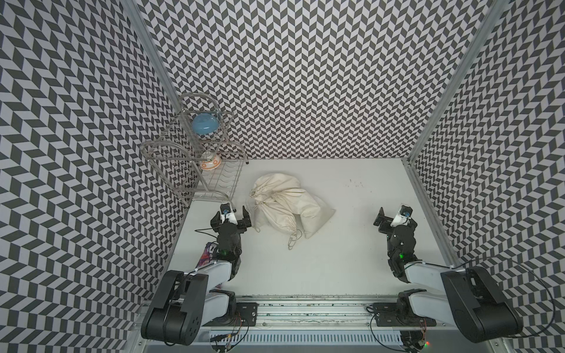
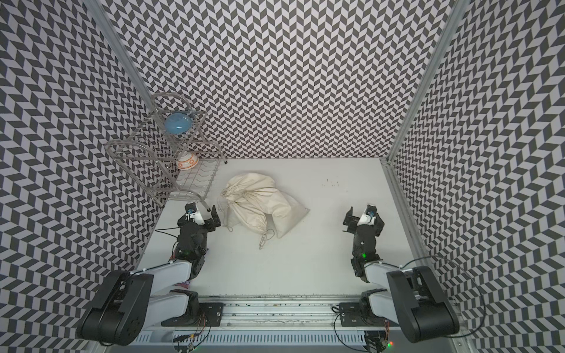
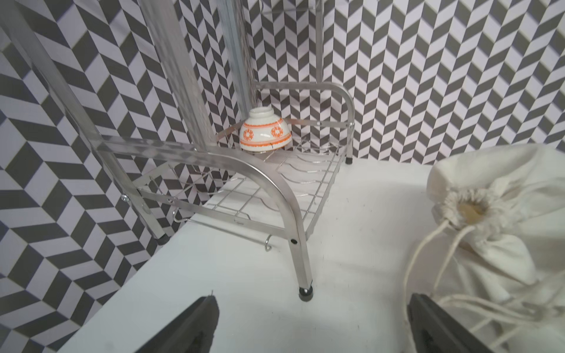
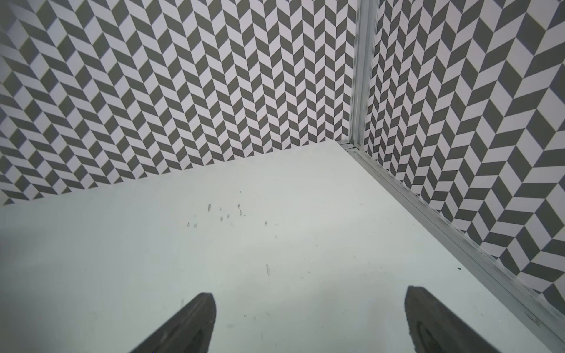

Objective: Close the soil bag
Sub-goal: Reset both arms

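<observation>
My lab test cell.
I see chevron-patterned walls (image 1: 305, 76), aluminium framing (image 1: 454, 76), a white tabletop (image 1: 336, 259).

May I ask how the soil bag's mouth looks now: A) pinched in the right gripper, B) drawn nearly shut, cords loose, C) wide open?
B: the soil bag has its mouth gathered around a small hole, its cords trailing slack on the table.

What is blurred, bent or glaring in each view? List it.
Both top views: wide-angle bend, the wall posts splay outward; light even, only a faint shadow beside the bag. Left wrist view: the rack's near bars smear and shine, the bowl is sharp. Right wrist view: the fingers at the edge are soft, the table scuffs crisp.
</observation>
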You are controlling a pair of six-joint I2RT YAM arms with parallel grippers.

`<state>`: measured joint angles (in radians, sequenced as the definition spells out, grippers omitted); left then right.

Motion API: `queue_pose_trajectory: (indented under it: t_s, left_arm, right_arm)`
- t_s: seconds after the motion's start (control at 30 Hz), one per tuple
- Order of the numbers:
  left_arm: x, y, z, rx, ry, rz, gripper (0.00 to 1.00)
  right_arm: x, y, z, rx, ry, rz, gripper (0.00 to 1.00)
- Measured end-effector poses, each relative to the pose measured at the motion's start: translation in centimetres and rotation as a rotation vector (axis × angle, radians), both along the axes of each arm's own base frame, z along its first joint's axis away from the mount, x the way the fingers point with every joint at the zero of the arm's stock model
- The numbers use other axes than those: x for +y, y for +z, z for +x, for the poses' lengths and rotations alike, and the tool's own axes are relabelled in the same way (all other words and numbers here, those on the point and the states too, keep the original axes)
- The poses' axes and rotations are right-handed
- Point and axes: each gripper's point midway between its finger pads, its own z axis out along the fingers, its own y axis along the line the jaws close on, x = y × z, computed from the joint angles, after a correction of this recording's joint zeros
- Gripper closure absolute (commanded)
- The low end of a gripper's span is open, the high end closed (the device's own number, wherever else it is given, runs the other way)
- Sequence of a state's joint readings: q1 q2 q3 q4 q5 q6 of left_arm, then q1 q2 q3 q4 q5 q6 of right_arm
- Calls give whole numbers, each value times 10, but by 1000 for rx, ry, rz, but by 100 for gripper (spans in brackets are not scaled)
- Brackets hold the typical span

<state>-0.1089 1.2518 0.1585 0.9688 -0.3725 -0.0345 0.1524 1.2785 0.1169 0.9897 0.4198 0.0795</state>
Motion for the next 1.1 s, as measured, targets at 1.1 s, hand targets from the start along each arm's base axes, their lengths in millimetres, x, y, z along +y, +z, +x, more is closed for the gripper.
queue_pose_trajectory:
  t_s: [1.1]
  left_arm:
    - [-26, -3, 45, -51, -307, -5, 0]
  right_arm:
    - [24, 10, 56, -53, 234, -42, 0]
